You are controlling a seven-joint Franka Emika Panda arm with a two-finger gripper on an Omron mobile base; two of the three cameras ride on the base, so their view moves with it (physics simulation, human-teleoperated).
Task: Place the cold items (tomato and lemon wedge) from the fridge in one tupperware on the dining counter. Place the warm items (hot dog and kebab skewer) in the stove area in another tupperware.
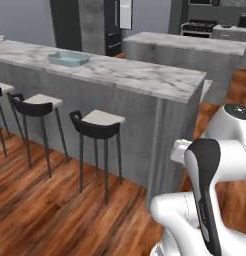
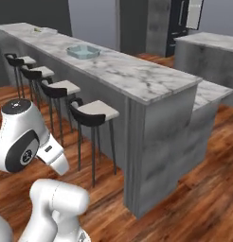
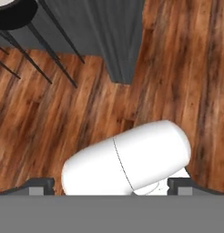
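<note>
A pale blue-green tupperware (image 1: pixel 68 58) (image 2: pixel 83 52) sits empty on the long white marble dining counter (image 1: pixel 145 77) (image 2: pixel 137 78). Behind the counter stands the dark fridge (image 1: pixel 113 32) (image 2: pixel 177 23), its door ajar. The black stove (image 1: pixel 197 27) is far off at the back right. My gripper (image 3: pixel 109 185) points down at the wooden floor near the counter's end, open, its fingertips (image 3: pixel 41 184) wide apart with nothing held. The tomato, lemon wedge, hot dog and kebab skewer are out of view.
Several dark stools with white seats (image 1: pixel 97 122) (image 2: pixel 92 112) line the counter's near side. A second marble-topped island (image 1: pixel 185 45) (image 2: pixel 208 45) stands behind. A small pale thing (image 2: pixel 40 30) lies at the counter's far end, too small to identify. Wooden floor (image 3: pixel 186 68) spreads around the base.
</note>
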